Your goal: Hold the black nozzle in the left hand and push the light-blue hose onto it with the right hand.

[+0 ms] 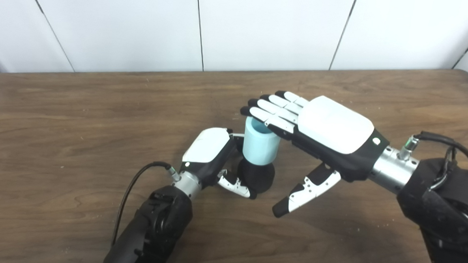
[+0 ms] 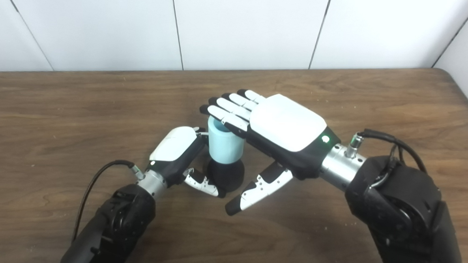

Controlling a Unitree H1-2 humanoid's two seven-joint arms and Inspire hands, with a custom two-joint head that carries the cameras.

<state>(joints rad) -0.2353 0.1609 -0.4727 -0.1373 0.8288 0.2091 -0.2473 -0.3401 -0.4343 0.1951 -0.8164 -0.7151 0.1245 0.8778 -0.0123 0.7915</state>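
Left hand [image 1: 209, 154] was wrapped around the black nozzle [image 1: 257, 176], its thumb curled across the nozzle's near side and its fingers hidden behind it, so the grip looked closed on that part. That nozzle stood upright on the brown wooden table [image 1: 60, 139], roughly at the table's middle, and served as the anchor of the scene. Directly on top of the nozzle sat the light-blue hose [image 1: 260, 145], a short upright tube with its open end facing up; its lower end met the nozzle's top, though how far it was seated could not be told. To the left of the nozzle lay the white back of the left hand, with its arm running down toward the near edge of the table and a thin black cable [image 1: 136, 190] looping beside the wrist.

Above and to the right of the nozzle was the right hand [image 1: 317, 131], palm down and flat, its fingers [image 1: 270, 109] straight and held side by side. Those fingers rested over the hose's top rim on the right side, covering part of the opening. Its thumb pointed down and away, hanging free to the right of the nozzle without touching it. Nothing was clasped in that hand.

Behind the table stood a white panelled wall [image 1: 262, 26].
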